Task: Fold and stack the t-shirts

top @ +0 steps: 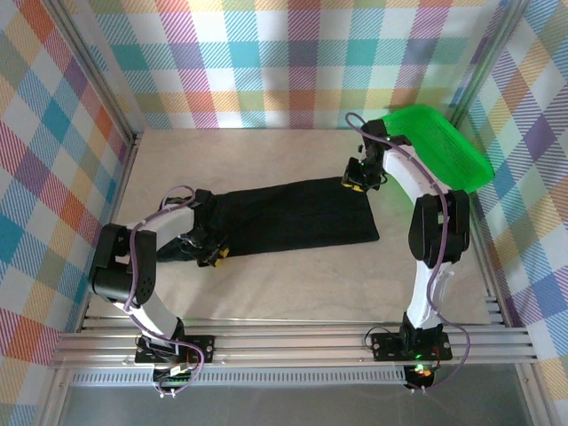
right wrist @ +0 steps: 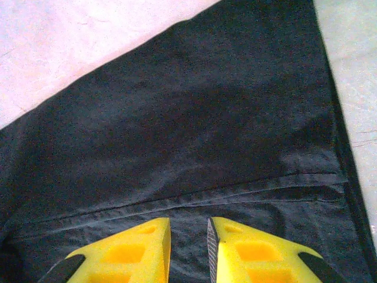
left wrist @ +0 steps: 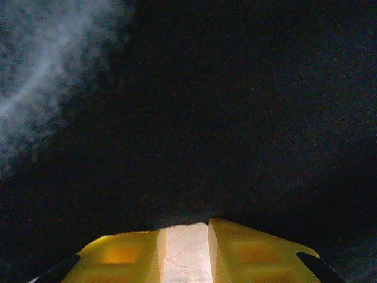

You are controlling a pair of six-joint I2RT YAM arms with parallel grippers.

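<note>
One black t-shirt (top: 293, 217) lies folded into a long band across the middle of the table. My left gripper (top: 211, 256) is low at its left end. In the left wrist view the yellow fingers (left wrist: 123, 253) stand a little apart with bare table between them, and the dark cloth (left wrist: 235, 118) begins right at their tips. My right gripper (top: 358, 180) hovers over the shirt's far right corner. There its jaws (right wrist: 188, 223) are slightly open well above the cloth (right wrist: 177, 118), near a stitched hem, with nothing between them.
A green mesh basket (top: 444, 146) leans at the back right corner, close behind the right arm. Pale tabletop (top: 266, 293) stretches in front of the shirt to the aluminium rails at the near edge. Checked walls close in three sides.
</note>
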